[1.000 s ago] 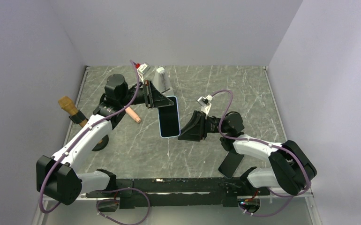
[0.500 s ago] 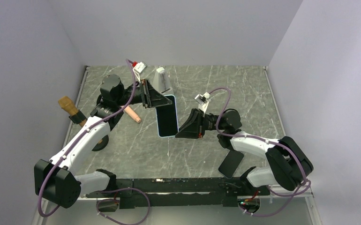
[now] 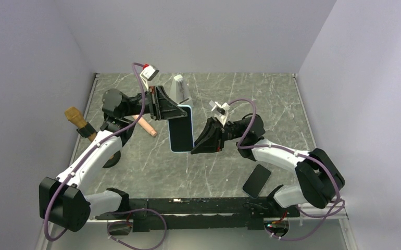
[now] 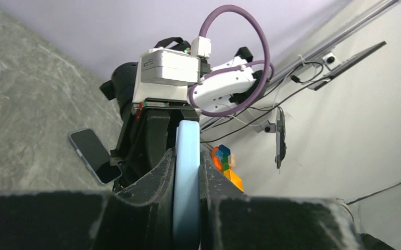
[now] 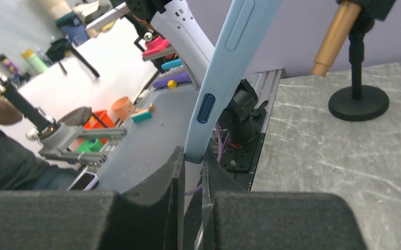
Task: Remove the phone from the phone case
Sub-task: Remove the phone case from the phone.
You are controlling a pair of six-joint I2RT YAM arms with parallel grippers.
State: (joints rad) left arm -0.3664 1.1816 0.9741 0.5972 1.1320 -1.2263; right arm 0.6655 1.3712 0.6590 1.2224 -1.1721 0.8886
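Blue phone case [image 4: 187, 172] with the phone [image 3: 182, 130] inside hangs above the table [image 3: 271, 104]. The left gripper [image 3: 174, 111] is clamped on its far end, and the right gripper [image 3: 195, 148] pinches its near corner.

The phone [image 3: 180, 130], screen dark, sits inside its pale blue phone case [image 5: 224, 67]. It hangs raised above the table [image 3: 271, 99], screen facing up.

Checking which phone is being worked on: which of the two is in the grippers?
The blue-cased phone, pinched between the left gripper and right gripper; the bare dark phone lies flat on the table, untouched.
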